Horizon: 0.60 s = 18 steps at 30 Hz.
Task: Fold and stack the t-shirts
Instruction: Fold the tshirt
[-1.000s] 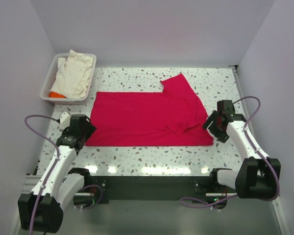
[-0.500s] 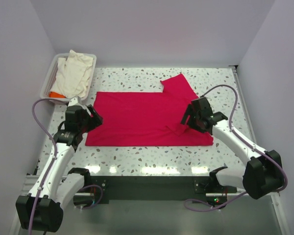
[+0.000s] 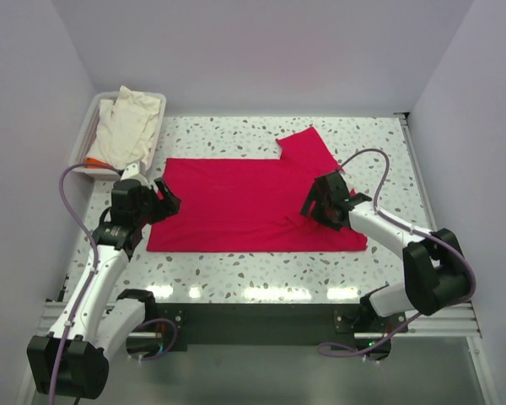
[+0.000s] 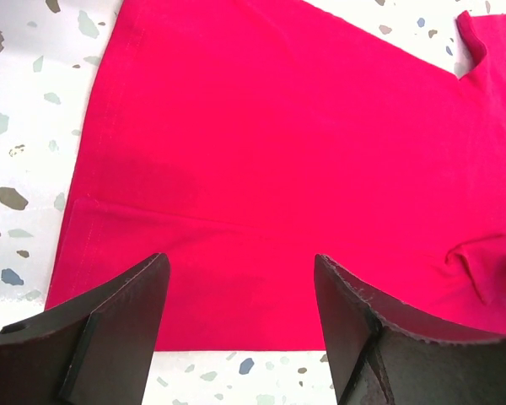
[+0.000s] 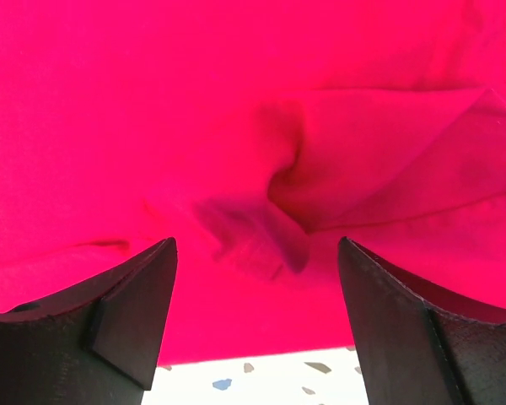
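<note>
Red t-shirt [image 3: 244, 202] is lying spread flat in the middle, one sleeve sticking out far-right and a flap bunching nr its right edge. L gripper [image 3: 163, 203] is hovering w/ fingers apart over the shirt's left edge. R gripper [image 3: 312, 208] is hanging over the bunched flap, jaws wide. Cream t-shirt [image 3: 128, 126] is sitting in tray [image 3: 81, 150], far left.

Left arm [image 3: 101, 272], right arm [image 3: 386, 226]: white tubular links are joining bulky black joint housings. Lilac cable [image 3: 63, 186] is looping off each wrist. Left gripper [image 4: 239, 266], right gripper [image 5: 257, 245]: matte black wedge fingers [image 4: 110, 333] are showing chamfered inner faces, faintly worn edges.
</note>
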Each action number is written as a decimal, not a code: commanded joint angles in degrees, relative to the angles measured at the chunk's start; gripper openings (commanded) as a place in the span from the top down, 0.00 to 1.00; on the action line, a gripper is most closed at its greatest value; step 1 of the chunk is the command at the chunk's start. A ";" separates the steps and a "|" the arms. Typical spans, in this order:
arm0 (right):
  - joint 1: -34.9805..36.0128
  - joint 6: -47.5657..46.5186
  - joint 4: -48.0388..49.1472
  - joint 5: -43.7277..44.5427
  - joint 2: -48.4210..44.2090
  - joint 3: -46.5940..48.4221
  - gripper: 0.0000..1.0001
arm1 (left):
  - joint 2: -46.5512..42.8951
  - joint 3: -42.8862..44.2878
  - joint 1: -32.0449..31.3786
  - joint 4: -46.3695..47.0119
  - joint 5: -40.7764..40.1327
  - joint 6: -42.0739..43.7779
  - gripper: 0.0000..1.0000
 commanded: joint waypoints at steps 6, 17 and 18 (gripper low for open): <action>0.36 3.03 6.11 -0.58 6.63 4.93 0.20 | -0.17 0.32 -0.21 3.32 1.67 1.94 0.26; -0.60 3.29 4.17 -0.49 11.20 15.48 0.17 | -0.96 -0.03 -0.21 2.96 1.67 2.11 0.26; -0.69 3.29 4.26 -0.67 12.42 16.09 0.17 | -1.04 -0.03 -0.21 2.88 1.67 2.11 0.26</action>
